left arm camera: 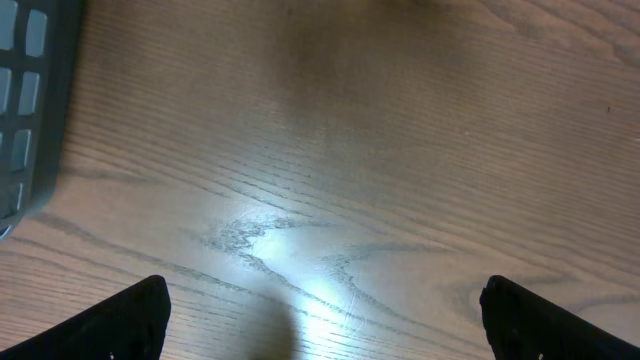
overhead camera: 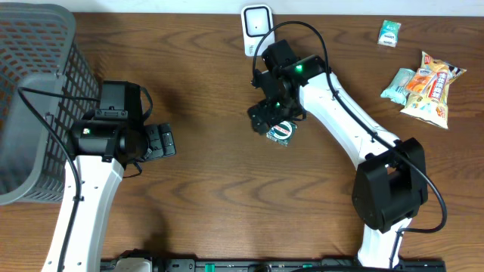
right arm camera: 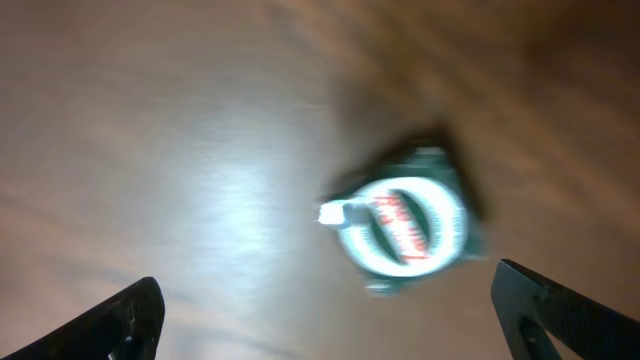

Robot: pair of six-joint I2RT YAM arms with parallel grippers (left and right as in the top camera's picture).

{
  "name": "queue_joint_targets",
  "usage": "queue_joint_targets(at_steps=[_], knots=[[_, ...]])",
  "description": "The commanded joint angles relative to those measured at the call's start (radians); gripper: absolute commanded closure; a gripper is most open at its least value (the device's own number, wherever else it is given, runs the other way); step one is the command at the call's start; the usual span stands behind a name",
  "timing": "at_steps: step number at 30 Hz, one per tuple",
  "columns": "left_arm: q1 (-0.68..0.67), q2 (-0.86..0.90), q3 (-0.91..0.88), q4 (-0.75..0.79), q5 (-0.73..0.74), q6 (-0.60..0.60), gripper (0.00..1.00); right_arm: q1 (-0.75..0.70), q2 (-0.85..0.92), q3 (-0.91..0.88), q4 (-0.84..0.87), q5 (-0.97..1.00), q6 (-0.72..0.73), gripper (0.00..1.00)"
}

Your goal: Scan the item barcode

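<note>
The right gripper (right arm camera: 325,300) hangs with its jaws spread wide and nothing in them. The item (right arm camera: 408,226), a small square green pack with a round white ring on it, lies loose on the table (right arm camera: 150,120) just ahead of the fingers. The scanner (overhead camera: 257,27) stands beyond the hand, near but apart. The left gripper (left arm camera: 322,300) is also wide open and empty over bare wood, beside the basket (left arm camera: 30,90). I judge the step to be at the item, not at the scanner: the next move calls for centring the jaws on it and closing. Blur hides the label, no barcode shows, and from overhead the hand covers part of the item.
</note>
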Motion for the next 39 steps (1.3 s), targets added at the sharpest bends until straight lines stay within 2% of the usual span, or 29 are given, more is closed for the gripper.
queue_joint_targets(at_steps=[1, 6, 12, 13, 15, 20, 26, 31, 39], knots=[[-0.003, 0.003, -0.005, -0.002, -0.005, -0.009, 0.02, 0.006, 0.008, -0.008, -0.004, -0.218, 0.182, 0.01], [-0.003, 0.003, -0.005, -0.002, -0.006, -0.009, 0.02, 0.017, 0.008, -0.008, 0.037, -0.189, 0.219, 0.01], [-0.003, 0.003, -0.005, -0.002, -0.006, -0.009, 0.02, 0.019, 0.008, -0.014, -0.021, 0.254, 0.838, 0.01], [-0.003, 0.003, -0.005, -0.002, -0.006, -0.009, 0.03, 0.022, 0.008, -0.018, -0.026, 0.306, 0.918, 0.01], [-0.003, 0.003, -0.005, -0.002, -0.006, -0.009, 0.02, 0.025, 0.008, -0.032, -0.005, 0.340, 0.982, 0.01], [-0.003, 0.003, -0.005, -0.002, -0.005, -0.009, 0.02, 0.027, 0.008, -0.102, 0.072, 0.349, 1.022, 0.02], [-0.003, 0.003, -0.005, -0.002, -0.006, -0.009, 0.02, 0.029, 0.008, -0.209, 0.182, 0.324, 1.020, 0.13], [-0.003, 0.003, -0.005, -0.002, -0.006, -0.009, 0.02, 0.029, 0.008, -0.259, 0.271, 0.293, 0.933, 0.13], [-0.003, 0.003, -0.005, -0.002, -0.005, -0.009, 0.02, 0.029, 0.009, -0.297, 0.287, 0.297, 0.934, 0.12]])
